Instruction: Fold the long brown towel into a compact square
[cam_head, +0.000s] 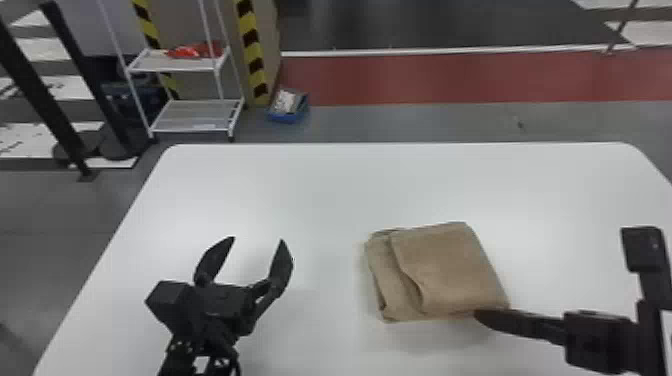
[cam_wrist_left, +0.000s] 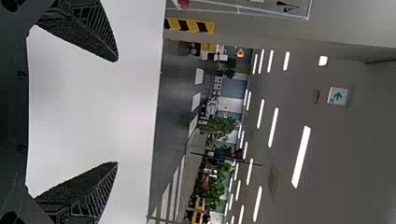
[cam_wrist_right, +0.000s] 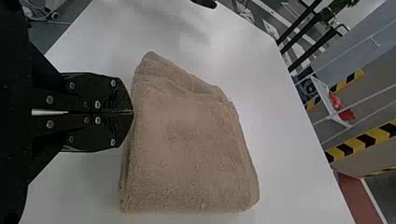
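Observation:
The brown towel (cam_head: 450, 270) lies folded into a thick, roughly square bundle on the white table, a flap layered over its left part. At its near right corner is my right gripper (cam_head: 477, 316), fingers pressed together. In the right wrist view, the right gripper (cam_wrist_right: 131, 112) is shut with its tips at the edge of the towel (cam_wrist_right: 187, 144); I see no cloth between them. Well left of the towel, my left gripper (cam_head: 257, 240) stands open over the table. The left wrist view has the left gripper (cam_wrist_left: 116, 112) with its fingers wide apart and nothing between them.
The white table (cam_head: 320, 175) reaches out beyond the towel on every side. On the floor past its far edge stand a white shelf rack (cam_head: 192, 115) and a blue box (cam_head: 288, 106). Black posts (cam_head: 55, 95) rise at the far left.

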